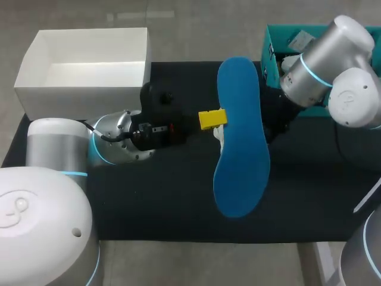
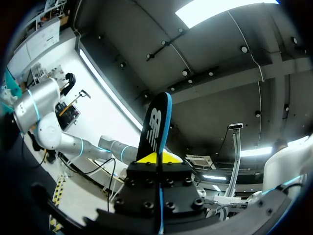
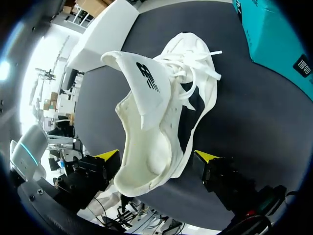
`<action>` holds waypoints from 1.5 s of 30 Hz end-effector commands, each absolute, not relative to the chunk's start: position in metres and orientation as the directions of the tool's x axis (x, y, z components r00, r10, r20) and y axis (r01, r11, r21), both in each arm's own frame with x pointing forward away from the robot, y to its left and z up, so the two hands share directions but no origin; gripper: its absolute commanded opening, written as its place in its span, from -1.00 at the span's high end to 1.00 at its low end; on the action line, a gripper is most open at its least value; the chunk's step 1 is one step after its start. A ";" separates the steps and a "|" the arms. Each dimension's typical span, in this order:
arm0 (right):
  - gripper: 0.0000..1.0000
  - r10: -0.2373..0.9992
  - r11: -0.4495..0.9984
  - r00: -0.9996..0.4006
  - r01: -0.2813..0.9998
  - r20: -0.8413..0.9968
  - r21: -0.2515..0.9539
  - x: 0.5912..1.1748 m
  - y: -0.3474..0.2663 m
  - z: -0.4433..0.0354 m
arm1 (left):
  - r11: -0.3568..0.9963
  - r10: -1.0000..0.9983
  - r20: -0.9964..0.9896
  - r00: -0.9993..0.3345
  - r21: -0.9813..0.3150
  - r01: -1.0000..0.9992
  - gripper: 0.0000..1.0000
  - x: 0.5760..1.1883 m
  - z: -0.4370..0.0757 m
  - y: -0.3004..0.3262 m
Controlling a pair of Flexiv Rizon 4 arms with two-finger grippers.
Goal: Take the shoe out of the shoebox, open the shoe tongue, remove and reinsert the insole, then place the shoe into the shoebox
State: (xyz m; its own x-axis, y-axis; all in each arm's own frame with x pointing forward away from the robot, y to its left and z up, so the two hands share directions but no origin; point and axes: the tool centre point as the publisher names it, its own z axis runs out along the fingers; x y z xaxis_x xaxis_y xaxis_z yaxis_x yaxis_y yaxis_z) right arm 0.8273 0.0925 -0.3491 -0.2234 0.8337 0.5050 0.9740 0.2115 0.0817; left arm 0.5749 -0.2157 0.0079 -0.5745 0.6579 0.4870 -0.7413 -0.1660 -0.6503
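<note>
Your left gripper (image 1: 212,119) clenched on edge of blue insole (image 1: 241,137) — insole held over desk (image 1: 166,202) middle. White shoe (image 3: 166,98) on desk beneath, tongue up, heel at your right gripper (image 3: 157,156) — grip there: cannot tell. White box (image 1: 77,95) at far-left corner, teal box (image 1: 271,53) far-right.

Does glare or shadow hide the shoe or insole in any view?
Head view: even light, but the insole covers most of the shoe. Left wrist view: insole at an angle, its black face and logo plain against the dark grey ceiling. Right wrist view: shoe evenly lit, no glare.
</note>
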 end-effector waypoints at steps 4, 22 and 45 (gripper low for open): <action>-1.00 0.833 0.211 -0.223 0.974 0.506 0.083 0.827 0.093 -0.349 | -0.168 0.657 0.487 -0.575 -0.650 -0.742 1.00 0.574 0.008 -0.215; -1.00 0.383 0.079 -0.230 0.973 0.895 0.217 0.810 0.058 -0.187 | -0.168 0.657 0.487 -0.575 -0.650 -0.742 1.00 0.574 0.008 -0.215; -1.00 0.177 -0.013 -0.113 0.993 0.978 0.117 0.816 0.024 -0.102 | -0.168 0.657 0.487 -0.575 -0.650 -0.742 1.00 0.574 0.008 -0.215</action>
